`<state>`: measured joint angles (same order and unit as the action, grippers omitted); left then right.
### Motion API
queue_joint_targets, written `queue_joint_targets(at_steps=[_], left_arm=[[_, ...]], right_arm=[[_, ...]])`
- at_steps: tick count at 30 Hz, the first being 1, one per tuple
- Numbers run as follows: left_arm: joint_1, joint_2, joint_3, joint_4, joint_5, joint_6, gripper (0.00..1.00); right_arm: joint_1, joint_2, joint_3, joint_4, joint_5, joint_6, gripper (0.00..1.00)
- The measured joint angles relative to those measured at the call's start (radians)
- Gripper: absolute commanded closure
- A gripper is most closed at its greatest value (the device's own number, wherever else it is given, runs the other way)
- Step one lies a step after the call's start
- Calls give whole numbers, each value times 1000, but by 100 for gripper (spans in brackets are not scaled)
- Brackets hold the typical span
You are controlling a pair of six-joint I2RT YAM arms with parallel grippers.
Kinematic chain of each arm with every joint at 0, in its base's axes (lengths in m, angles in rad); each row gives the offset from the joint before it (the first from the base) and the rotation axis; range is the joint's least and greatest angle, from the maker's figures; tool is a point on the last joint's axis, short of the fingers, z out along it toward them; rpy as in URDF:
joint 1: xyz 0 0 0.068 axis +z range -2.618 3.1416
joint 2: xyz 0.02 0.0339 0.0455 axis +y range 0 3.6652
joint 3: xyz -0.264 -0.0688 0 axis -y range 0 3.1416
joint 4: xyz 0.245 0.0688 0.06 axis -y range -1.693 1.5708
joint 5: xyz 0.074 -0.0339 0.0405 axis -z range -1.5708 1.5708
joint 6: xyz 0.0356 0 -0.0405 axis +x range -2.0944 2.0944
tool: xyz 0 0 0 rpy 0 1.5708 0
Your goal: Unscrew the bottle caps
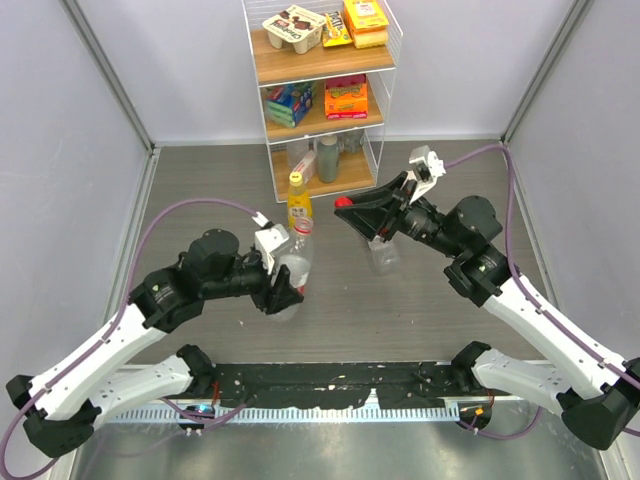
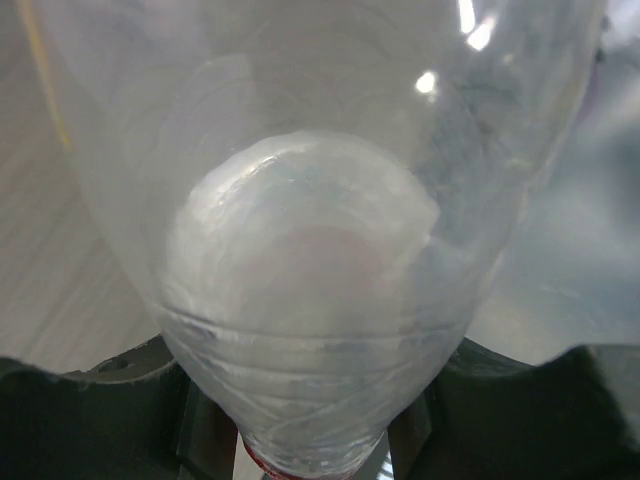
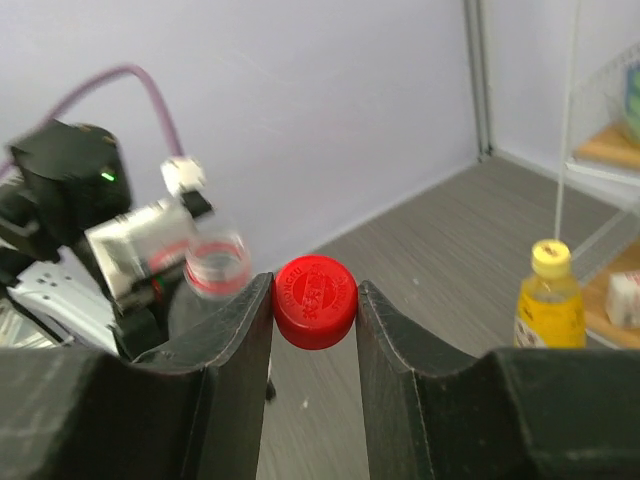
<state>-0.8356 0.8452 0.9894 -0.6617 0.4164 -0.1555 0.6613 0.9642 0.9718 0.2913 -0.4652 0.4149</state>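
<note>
My left gripper [image 1: 285, 288] is shut on the body of a clear bottle [image 1: 297, 262] held tilted in the air above mid-table. Its neck [image 3: 215, 265] is open, with a red ring round it. In the left wrist view this bottle [image 2: 310, 250] fills the frame, with my dark fingers [image 2: 110, 400] on either side of its lower part. My right gripper [image 1: 345, 205] is shut on the red cap [image 3: 315, 300], held in the air apart from the bottle, to its right. A yellow-orange juice bottle [image 1: 298, 205] with its yellow cap [image 3: 550, 257] on stands just behind. Another clear bottle [image 1: 383, 258] stands under my right arm, its top hidden.
A white wire rack [image 1: 320, 90] with wooden shelves of snack boxes and bottles stands at the back centre. Grey walls close in the left, right and back. A black strip [image 1: 330, 380] runs along the near edge between the arm bases.
</note>
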Motion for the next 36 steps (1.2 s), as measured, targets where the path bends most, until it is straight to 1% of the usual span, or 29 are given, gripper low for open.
queue_joint_targets(at_steps=[3,7,11,15,17,22,26,33,36], left_arm=[[0,-39,-5,5,-182,-11,100],[0,-66,-5,10,-352,-21,100],[0,-76,-5,11,-459,-19,100],[0,-72,16,-2,-537,-4,100],[0,-71,39,-2,-564,16,100],[0,-89,43,22,-577,47,100],[0,-124,9,69,-594,56,100],[0,-158,-50,83,-580,60,100],[0,-167,-63,84,-581,63,100]], right_arm=[[0,0,-23,-65,50,-40,98],[1,13,-80,-112,84,-68,98],[3,69,-146,-124,90,-71,98],[20,163,-200,-109,91,-67,98],[48,242,-219,-105,98,-69,99],[111,392,-212,-93,139,-79,98],[159,506,-192,-91,189,-82,98],[245,669,-79,-115,293,-98,98],[266,725,-34,-131,326,-98,95]])
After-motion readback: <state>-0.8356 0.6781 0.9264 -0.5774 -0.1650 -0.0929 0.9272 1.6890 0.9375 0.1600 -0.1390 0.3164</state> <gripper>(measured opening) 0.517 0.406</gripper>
